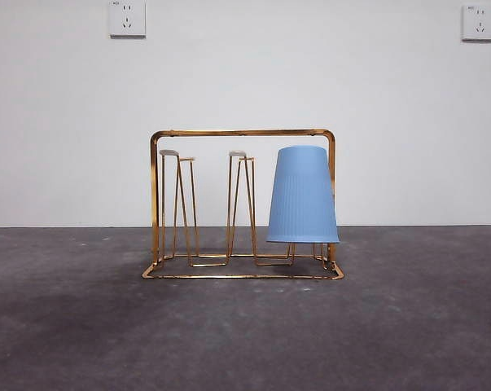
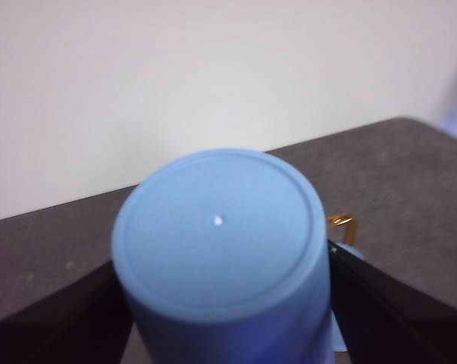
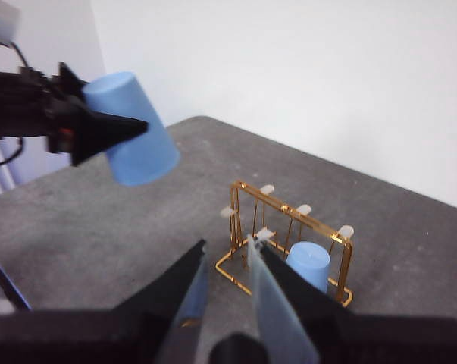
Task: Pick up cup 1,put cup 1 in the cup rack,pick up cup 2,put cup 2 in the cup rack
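The gold wire cup rack [image 1: 241, 132] stands mid-table. One blue cup [image 1: 302, 195] sits upside down over its right-hand prong; the other white-tipped prongs are bare. This racked cup [image 3: 308, 262] and the rack [image 3: 235, 216] also show in the right wrist view. My left gripper [image 3: 99, 133] is shut on a second blue cup [image 3: 133, 148], held tilted in the air, above and to one side of the rack. In the left wrist view this cup [image 2: 217, 227] fills the gap between the jaws, base towards the camera. My right gripper [image 3: 226, 246] is nearly shut and empty, pulled back from the rack.
The dark grey table [image 1: 245, 334] ends at a white wall with two sockets [image 1: 127, 18]. A corner of the rack [image 2: 342, 222] peeks out past the held cup in the left wrist view. Neither arm shows in the front view.
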Motion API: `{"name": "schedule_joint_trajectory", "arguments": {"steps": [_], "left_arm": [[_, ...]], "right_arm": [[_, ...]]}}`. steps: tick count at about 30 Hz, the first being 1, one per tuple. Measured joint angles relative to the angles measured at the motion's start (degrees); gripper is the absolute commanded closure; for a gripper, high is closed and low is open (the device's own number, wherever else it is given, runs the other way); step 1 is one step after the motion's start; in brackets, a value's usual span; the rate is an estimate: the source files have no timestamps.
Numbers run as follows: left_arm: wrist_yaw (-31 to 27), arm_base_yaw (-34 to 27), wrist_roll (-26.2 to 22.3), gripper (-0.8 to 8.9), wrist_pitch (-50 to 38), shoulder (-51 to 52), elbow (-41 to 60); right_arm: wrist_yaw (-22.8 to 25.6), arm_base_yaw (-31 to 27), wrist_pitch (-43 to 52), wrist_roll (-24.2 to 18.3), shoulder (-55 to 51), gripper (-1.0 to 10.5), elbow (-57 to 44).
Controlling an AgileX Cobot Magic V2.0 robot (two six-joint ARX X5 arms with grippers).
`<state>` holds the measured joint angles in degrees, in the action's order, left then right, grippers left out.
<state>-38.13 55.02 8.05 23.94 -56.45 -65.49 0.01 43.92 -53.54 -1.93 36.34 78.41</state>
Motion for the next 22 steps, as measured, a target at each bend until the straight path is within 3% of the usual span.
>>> {"name": "schedule_joint_trajectory", "arguments": {"steps": [3, 13, 22], "left_arm": [[1.6, -3.2, -0.1, 8.22, -2.3, -2.6, 1.4], [15.6, -14.6, -0.1, 8.22, -11.8, -10.5, 2.2], [20.4, -19.2, -0.1, 8.22, -14.5, -17.6, 2.2]], "right_arm": [[0.0, 0.0, -1.4, 0.0, 0.0, 8.5, 0.0], [1.2, 0.0, -5.9, 1.3, 0.0, 8.5, 0.0], [2.6, 0.0, -7.1, 1.7, 0.0, 8.5, 0.0]]}}
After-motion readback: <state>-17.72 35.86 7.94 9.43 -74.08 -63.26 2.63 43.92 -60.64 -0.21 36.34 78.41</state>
